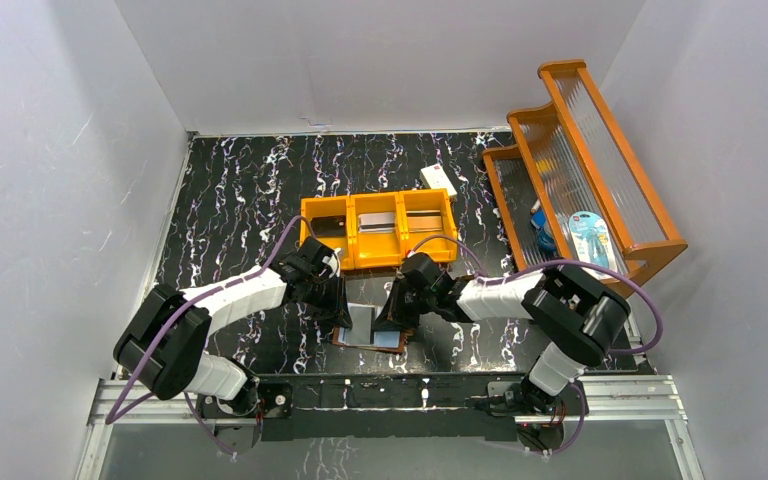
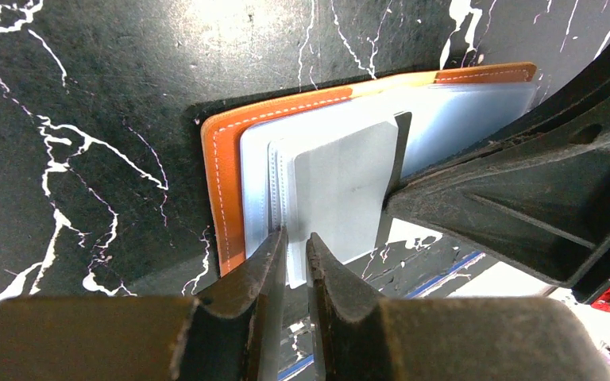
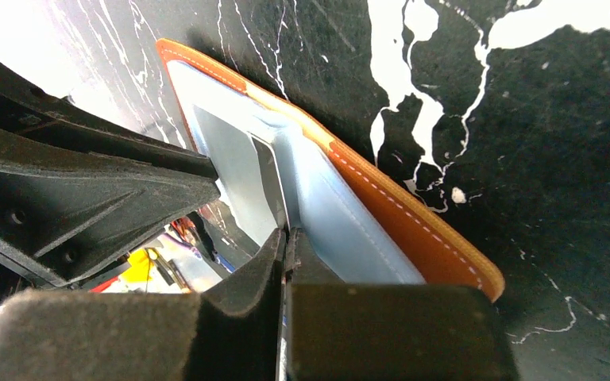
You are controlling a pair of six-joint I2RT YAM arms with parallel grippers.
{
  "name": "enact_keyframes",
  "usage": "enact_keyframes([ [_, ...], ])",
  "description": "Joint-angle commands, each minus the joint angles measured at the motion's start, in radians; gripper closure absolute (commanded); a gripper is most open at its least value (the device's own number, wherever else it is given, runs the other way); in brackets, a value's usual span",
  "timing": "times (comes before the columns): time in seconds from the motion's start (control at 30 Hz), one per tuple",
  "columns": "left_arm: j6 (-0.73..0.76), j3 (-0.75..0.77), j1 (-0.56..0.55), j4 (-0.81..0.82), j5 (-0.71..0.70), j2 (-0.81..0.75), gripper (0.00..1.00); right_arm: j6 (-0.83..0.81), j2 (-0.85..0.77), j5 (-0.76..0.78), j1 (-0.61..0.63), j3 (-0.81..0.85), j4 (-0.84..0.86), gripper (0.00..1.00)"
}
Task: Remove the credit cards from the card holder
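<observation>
The card holder (image 1: 362, 326) lies open on the black marbled table, with a brown leather rim (image 2: 224, 159) and pale blue-grey sleeves (image 3: 341, 222). My left gripper (image 2: 294, 236) is shut on the near edge of one clear sleeve, holding it upright. A grey credit card (image 2: 341, 186) shows inside that sleeve. My right gripper (image 3: 287, 232) reaches in from the opposite side (image 1: 392, 318). Its fingers are shut on the edge of the grey card (image 3: 268, 184), where its black stripe runs. In the top view the left gripper (image 1: 338, 300) sits at the holder's left edge.
An orange three-compartment tray (image 1: 308, 212) stands just behind the grippers, with flat grey cards in its middle and right compartments. A cream-white box (image 1: 438, 180) lies behind it. A wooden stepped rack (image 1: 600, 150) with small packages fills the right side. White walls enclose the table.
</observation>
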Motion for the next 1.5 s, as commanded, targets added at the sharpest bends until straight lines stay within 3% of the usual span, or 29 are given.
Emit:
enact_keyframes([
  [0.0, 0.015, -0.002, -0.006, -0.078, -0.063, -0.002, 0.84, -0.021, -0.035, -0.002, -0.014, -0.016, 0.001, 0.96],
  [0.2, 0.017, 0.001, -0.006, -0.082, -0.060, -0.009, 0.81, -0.024, -0.050, 0.011, -0.022, -0.030, -0.027, 0.95],
  [0.37, 0.031, 0.028, -0.007, -0.083, -0.037, -0.079, 0.56, -0.022, -0.034, 0.005, -0.026, -0.028, -0.027, 0.92],
  [0.5, 0.021, 0.078, -0.008, -0.052, 0.032, -0.149, 0.44, -0.015, -0.011, 0.009, -0.027, -0.021, -0.047, 0.88],
  [0.7, -0.017, 0.052, -0.012, 0.076, 0.170, -0.121, 0.43, -0.011, -0.021, 0.019, -0.029, -0.026, -0.055, 0.79],
  [0.87, -0.017, 0.039, -0.024, 0.100, 0.183, -0.045, 0.44, -0.011, -0.033, 0.018, -0.029, -0.029, -0.051, 0.74],
  [1.1, -0.040, 0.001, -0.029, 0.073, 0.091, 0.008, 0.54, -0.002, -0.025, -0.015, -0.032, -0.027, -0.007, 0.73],
  [1.47, -0.032, -0.044, -0.029, 0.032, 0.023, -0.029, 0.58, -0.028, 0.020, -0.054, -0.032, 0.018, 0.006, 0.68],
])
